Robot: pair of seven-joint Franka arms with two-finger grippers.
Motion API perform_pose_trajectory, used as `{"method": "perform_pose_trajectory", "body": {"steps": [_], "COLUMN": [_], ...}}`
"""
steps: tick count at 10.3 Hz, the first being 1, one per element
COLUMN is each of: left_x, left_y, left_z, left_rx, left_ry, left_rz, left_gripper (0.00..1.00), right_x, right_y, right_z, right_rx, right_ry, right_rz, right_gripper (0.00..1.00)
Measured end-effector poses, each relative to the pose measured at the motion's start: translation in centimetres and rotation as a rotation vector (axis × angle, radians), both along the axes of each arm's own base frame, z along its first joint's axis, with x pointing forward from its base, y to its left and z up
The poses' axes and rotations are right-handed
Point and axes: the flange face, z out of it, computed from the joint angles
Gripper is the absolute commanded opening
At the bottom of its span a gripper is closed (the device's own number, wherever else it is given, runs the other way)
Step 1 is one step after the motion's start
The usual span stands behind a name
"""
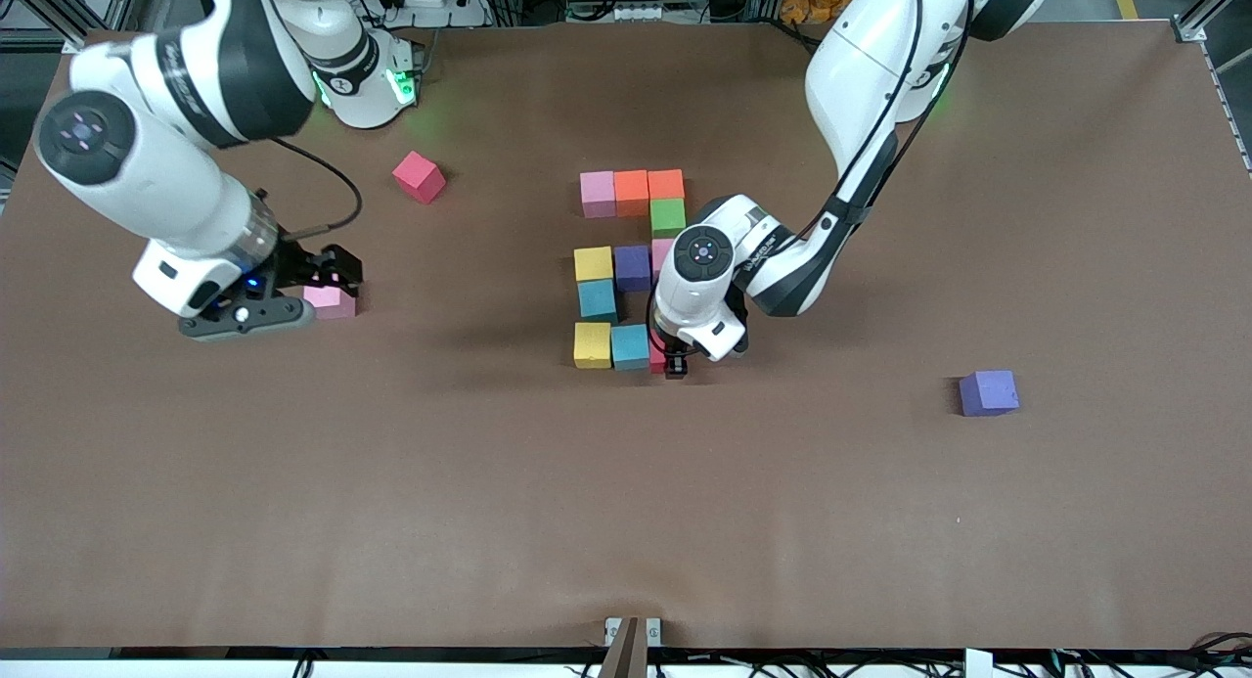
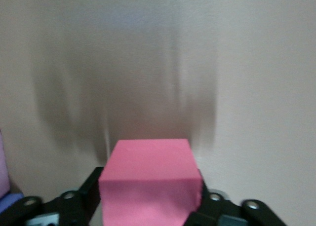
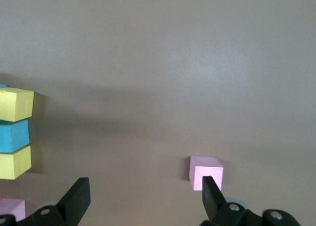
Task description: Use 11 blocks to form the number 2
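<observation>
Red foam fills the lower part of the left wrist view: the left gripper (image 1: 671,364) is opening its fingers to release a red block (image 2: 150,181). It has set the block down at the last corner of the number 2 (image 1: 631,267), in the middle of the front view. From where I stand the block looks set beside the light blue block (image 1: 630,346) that ends the digit's bottom row. The other ten blocks lie in place above it in the frame, from the pink, orange and orange-red top row down past the green block (image 1: 668,216).

To finish this well, I'd say the block should sit flat on the table (image 1: 880,521) with its face flush to the light blue one. The fingers should then spread only a little and the arm should lift straight up. Any sideways drag could nudge the row, since foam this light will shift easily.

The right gripper (image 3: 143,199) waits with its fingers spread wide, high over the table toward the right arm's end. A spare pink block (image 1: 333,302) lies just beside one finger. A spare red block (image 1: 419,176) lies in the upper part of the frame, and a purple block (image 1: 988,392) lies well apart toward the left arm's end.
</observation>
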Motion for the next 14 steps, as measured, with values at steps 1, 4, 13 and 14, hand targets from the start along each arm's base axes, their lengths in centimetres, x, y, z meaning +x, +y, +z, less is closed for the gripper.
{"method": "perform_pose_trajectory", "body": {"steps": [1,4,13,14], "left_x": [-0.7,-0.7,4.1,4.8], "left_y": [-0.3,0.0,3.9,5.0], "left_z": [-0.6,-0.9,11.4,13.4], "left_rx": [0.008,0.017,0.01,0.017], "left_ry": [0.008,0.007,-0.103,-0.118], "left_rz": [-0.026,-0.085,-0.221,-0.27], "left_gripper": [1.0,1.0,1.0,1.0], "right_x": [-0.3,-1.2,-2.2,-2.4], "right_y": [-0.9,-3.0,-11.1,-11.4], "right_z": [1.0,2.9,12.2,12.9], "right_rx": [0.002,0.008,0.026,0.026], "right_ry": [-0.004,-0.002,-0.024,-0.024], "right_rz": [0.02,0.007,-0.117,-0.153], "right_gripper": [1.0,1.0,1.0,1.0]}}
